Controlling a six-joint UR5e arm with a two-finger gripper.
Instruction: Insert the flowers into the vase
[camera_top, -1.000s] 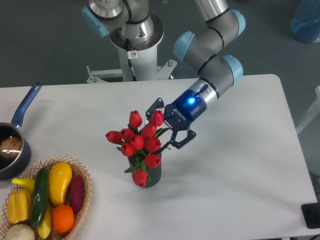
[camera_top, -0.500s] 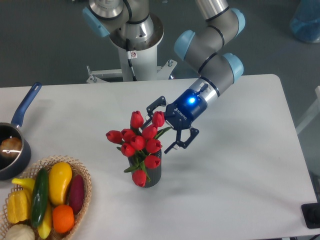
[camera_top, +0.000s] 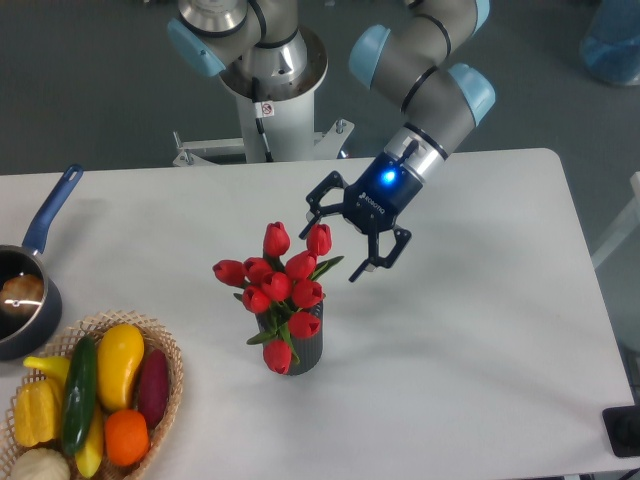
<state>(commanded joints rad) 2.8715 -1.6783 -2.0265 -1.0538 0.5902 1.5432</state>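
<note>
Vase stands upright near the middle of the table, flowers seated in it, one bud drooping over the near rim. Beyond, the gripper hangs with fingers apart, empty, just beside the top buds. A low sweep could snag a tulip and tip the top-heavy vase.

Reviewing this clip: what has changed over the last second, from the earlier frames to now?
The end effector, open, has pulled back from the flowers, moving up and to the right in the camera view; its fingers now stand clear of the blooms. The flowers stayed in the vase, which has not shifted. The saucepan and the basket of produce are as before.
</note>
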